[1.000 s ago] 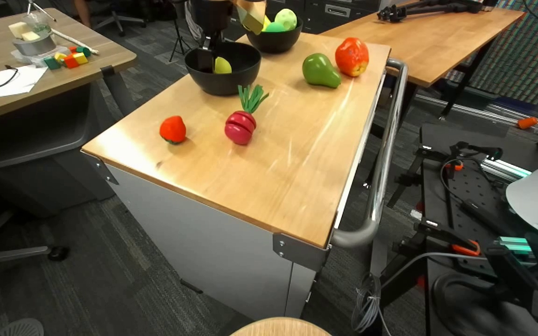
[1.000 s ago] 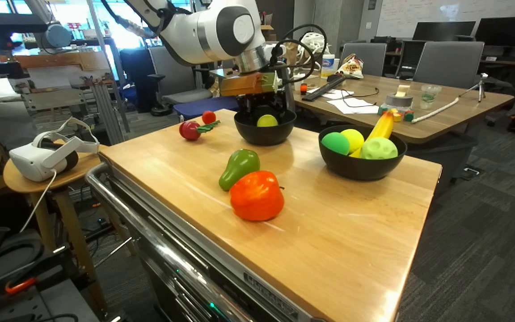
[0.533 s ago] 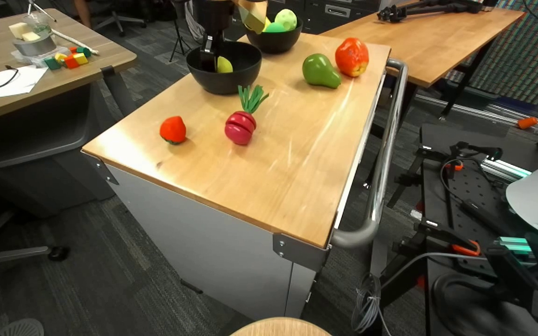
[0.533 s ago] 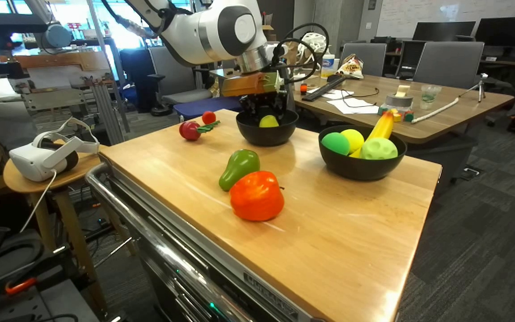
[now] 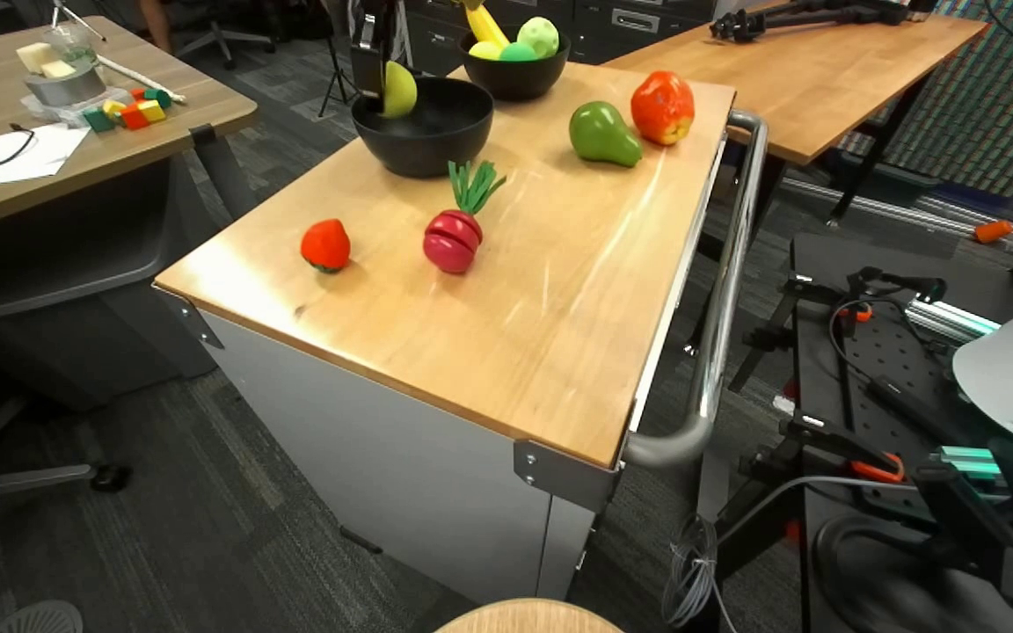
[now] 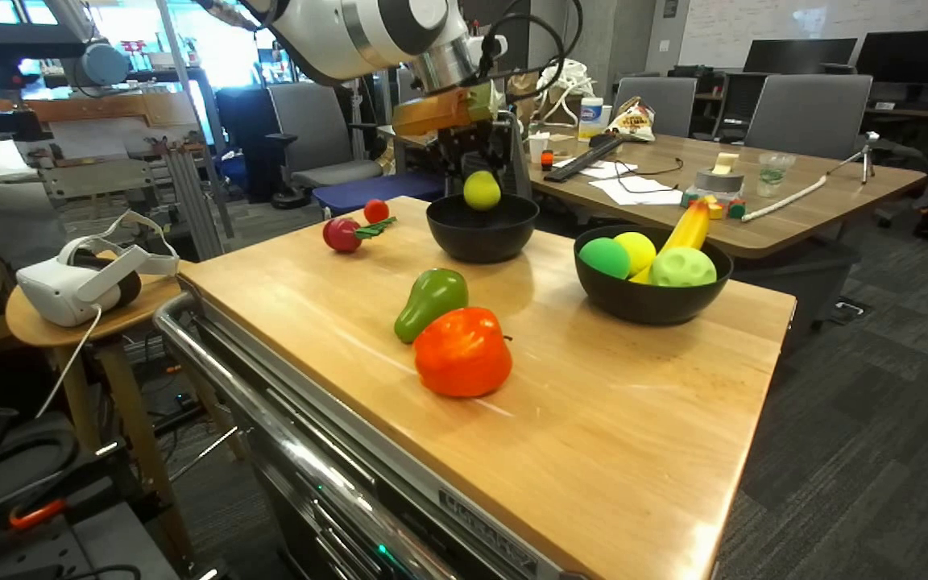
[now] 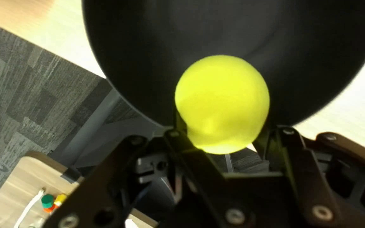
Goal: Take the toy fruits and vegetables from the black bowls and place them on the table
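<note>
My gripper (image 7: 222, 128) is shut on a yellow-green round fruit (image 7: 222, 95), its fingers pressed on both sides. In both exterior views the fruit (image 5: 399, 90) hangs near rim height over one side of a black bowl (image 6: 484, 240), which otherwise looks bare inside. The other black bowl (image 6: 649, 304) holds a green ball (image 6: 604, 258), a yellow ball (image 6: 636, 250), a banana (image 6: 686, 231) and a pitted light-green ball (image 6: 682, 267). On the table (image 5: 550, 325) lie a red strawberry (image 5: 325, 244), a radish (image 5: 452, 240), a green pear-shaped toy (image 5: 601, 134) and a red-orange pepper (image 5: 663, 107).
A metal bar handle (image 5: 729, 281) runs along one long side of the table. Beside it a headset (image 6: 93, 282) sits on a round stool. A separate wooden desk (image 6: 826, 193) stands past the bowls, with small blocks, tape and papers on it.
The yellow-green fruit was down inside the bowl between my fingers. Gripper and fruit have risen together, up to the bowl's rim. The other toys have not moved.
</note>
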Available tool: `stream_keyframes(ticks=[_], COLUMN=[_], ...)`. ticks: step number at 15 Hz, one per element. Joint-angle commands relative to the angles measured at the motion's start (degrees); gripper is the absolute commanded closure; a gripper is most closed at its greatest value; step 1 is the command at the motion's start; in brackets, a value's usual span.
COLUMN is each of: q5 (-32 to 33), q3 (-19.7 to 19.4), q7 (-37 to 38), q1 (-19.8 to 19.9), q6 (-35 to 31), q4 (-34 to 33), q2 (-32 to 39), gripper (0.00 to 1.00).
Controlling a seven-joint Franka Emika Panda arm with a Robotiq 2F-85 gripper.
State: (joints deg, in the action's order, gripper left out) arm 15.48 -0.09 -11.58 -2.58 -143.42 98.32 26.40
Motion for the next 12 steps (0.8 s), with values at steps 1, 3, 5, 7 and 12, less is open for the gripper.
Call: stream_keyframes(ticks=[1, 3, 5, 7, 12], q5=[0.4, -1.1, -3.3, -4.6, -7.2], q3=[1.7, 3.6, 5.5, 6.6, 7.1], q7=[-0.8, -1.2, -1.5, -1.4, -1.1], q1=[-2.1, -2.6, -2.8, -3.0, -2.7], q6=[3.3, 3.3, 3.7, 4.4, 6.5], q4=[0.6, 0.9, 1.1, 1.5, 3.6], q2=[-5.3, -6.3, -6.5, -6.0, -5.0], gripper=[0.75, 0.75, 0.75, 0.75, 0.75])
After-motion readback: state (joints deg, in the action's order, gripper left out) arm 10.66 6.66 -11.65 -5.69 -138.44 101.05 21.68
